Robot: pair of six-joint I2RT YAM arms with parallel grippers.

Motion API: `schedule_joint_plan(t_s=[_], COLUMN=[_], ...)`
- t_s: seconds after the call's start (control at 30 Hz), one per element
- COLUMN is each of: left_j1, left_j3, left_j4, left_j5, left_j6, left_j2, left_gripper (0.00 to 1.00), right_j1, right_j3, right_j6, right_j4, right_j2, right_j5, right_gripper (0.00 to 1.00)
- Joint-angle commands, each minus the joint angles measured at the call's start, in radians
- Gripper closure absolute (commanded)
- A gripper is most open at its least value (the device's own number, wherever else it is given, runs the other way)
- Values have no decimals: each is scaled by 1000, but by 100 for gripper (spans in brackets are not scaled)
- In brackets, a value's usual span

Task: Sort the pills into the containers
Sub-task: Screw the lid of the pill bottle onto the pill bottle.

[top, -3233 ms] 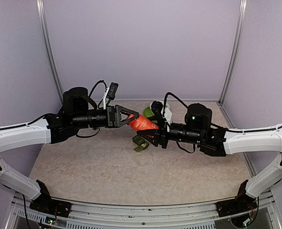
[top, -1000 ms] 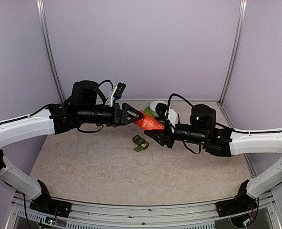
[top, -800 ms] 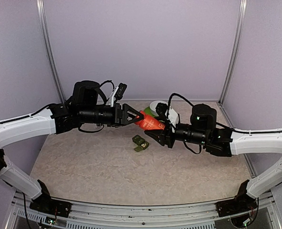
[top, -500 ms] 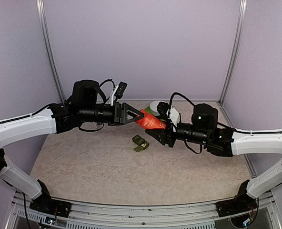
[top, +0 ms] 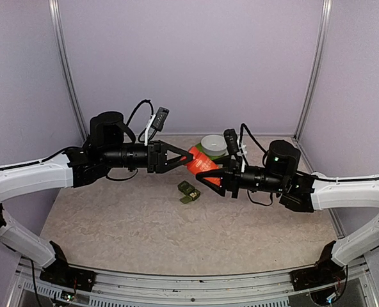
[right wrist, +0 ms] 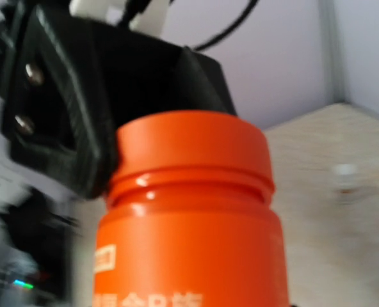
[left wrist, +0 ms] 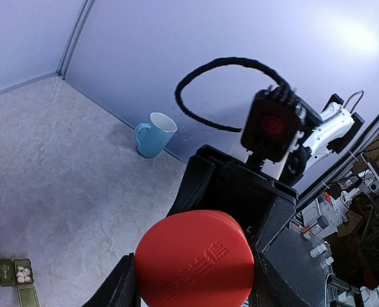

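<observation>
Near edge first: a broad stretch of bare table [top: 112,230] runs from the arm bases up to mid-surface, wide open on both flanks. Mid-table sit the containers [top: 189,191], the little dark green strip, flat on the surface and apart from everything else. The left wrist view shows one lid flipped open and white pills [left wrist: 24,275] in one compartment. Up at 1 o'clock from the strip, the red bottle [top: 201,164] hangs tilted in the air between both arms. The right gripper [top: 212,176] is clamped on its body from 4 o'clock. The left gripper [top: 188,157] comes in from 9 o'clock, fingers pinched on the cap, and that red cap fills the space between them in the left wrist view. Whether the cap is loose I can't tell; the right wrist view is blurred. Beyond, at 1 o'clock from the bottle, a white bowl [top: 214,137] with a green underside sits near the back wall. A blue mug [left wrist: 155,133] stands against a side wall.
</observation>
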State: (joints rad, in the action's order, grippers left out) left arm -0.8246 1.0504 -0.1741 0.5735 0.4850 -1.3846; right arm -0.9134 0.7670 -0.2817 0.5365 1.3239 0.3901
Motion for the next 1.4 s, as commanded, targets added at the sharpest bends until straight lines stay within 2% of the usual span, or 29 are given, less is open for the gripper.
schedule_joint_plan(t_s=[0.0,0.13,0.27,0.33,0.43,0.67,0.7,0.77,1.03,1.17,1.37], left_j1=[-65,-87,-115,-125,-127,-91,-83,-66,-45,-43,-41], left_j3=[-32,-26,-26,-29,-24,-47,-56,-70,-99,-96,-78], left_j4=[-143,-137,-118,-117,-95,-100,-107,-114,-129,-137,-102], left_j5=[195,259,267,270,279,221,203,159,-37,-84,-170], left_j6=[-78,-135,-198,-224,-246,-208,-195,-164,20,105,129], left_j2=[38,30,45,54,60,97,108,130,158,134,108], left_gripper=[69,72,72,71,65,31,25,3,1,1,1], right_j1=[23,64,82,82,82,82,83,82,81,67,50], right_j3=[-16,-25,-78,-70,-68,-68,-67,-63,-15,15,29], right_j6=[-356,-609,-870,-929,-952,-785,-742,-649,-330,-123,-39], right_j4=[287,432,731,792,814,628,586,477,246,125,104], right_j2=[14,79,149,178,185,104,88,59,5,1,9], right_j5=[183,284,332,347,349,320,311,288,216,113,69], right_gripper=[81,81,80,80,80,80,80,80,80,80,80])
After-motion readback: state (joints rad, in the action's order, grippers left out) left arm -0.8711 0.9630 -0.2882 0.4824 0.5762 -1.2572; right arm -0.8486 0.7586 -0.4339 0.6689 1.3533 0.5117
